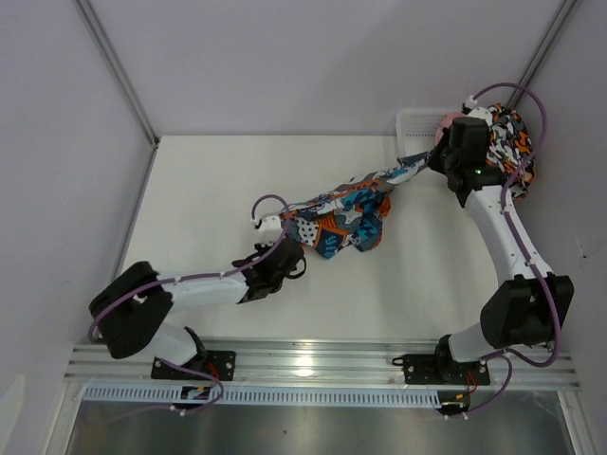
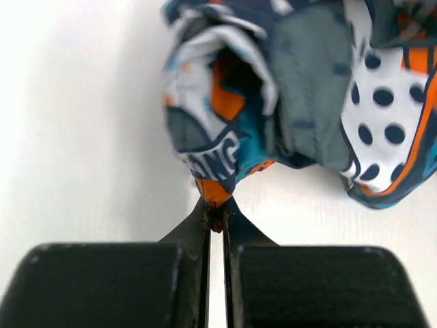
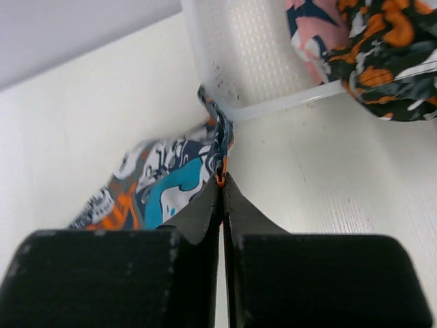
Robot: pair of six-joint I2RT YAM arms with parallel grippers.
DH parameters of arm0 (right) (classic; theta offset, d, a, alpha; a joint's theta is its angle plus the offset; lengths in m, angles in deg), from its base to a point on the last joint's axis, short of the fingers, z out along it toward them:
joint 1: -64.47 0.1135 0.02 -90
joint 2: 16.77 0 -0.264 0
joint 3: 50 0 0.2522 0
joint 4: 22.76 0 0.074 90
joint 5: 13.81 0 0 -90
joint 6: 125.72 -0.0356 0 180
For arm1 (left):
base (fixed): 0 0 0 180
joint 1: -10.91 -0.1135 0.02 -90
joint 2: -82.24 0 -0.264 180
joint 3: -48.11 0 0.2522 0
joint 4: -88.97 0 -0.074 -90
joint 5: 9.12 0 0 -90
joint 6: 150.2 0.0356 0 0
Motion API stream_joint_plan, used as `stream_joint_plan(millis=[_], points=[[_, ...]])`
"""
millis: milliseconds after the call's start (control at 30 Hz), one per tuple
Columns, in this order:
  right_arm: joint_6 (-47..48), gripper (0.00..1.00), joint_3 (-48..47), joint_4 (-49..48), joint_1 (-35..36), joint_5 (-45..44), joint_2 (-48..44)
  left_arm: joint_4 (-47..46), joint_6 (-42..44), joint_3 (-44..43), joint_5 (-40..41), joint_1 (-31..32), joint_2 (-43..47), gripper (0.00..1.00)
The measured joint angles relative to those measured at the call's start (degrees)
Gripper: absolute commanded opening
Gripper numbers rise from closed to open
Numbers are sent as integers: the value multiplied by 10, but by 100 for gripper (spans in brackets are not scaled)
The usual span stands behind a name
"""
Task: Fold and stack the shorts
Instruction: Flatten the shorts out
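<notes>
Teal-blue, orange and white shorts (image 1: 346,213) lie bunched mid-table, with one strip stretched up toward the back right. My left gripper (image 1: 285,239) is shut on an orange corner of these shorts (image 2: 216,195) at their near-left end. My right gripper (image 1: 438,157) is shut on the thin stretched edge (image 3: 220,154) beside the basket's corner. The blotched orange, black and white shorts (image 1: 512,142) hang over the basket's right side, also seen in the right wrist view (image 3: 382,55).
A white mesh basket (image 1: 417,123) stands at the back right corner; its wall (image 3: 252,55) fills the top of the right wrist view. Grey walls enclose the table. The arm bases sit on the metal rail (image 1: 313,365) at the near edge.
</notes>
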Motion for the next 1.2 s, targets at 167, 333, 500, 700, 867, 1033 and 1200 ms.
stream_joint_plan(millis=[167,333,500,700,867,1033,1200], points=[[-60,0,-42,21,-44,44,0,117,105,-36,28,0,111,0],[-106,0,-100,27,-44,81,-1,212,196,-78,58,13,221,0],[-139,0,-113,31,-45,106,-38,291,262,-153,85,37,306,0],[-170,0,-113,46,-46,122,-141,353,303,-242,77,56,390,0],[-191,0,-109,57,-46,128,-255,425,324,-309,62,61,425,0],[-211,0,-105,65,-47,145,-344,492,342,-347,61,62,454,0],[-235,0,-85,74,-47,167,-403,503,369,-346,49,62,508,0]])
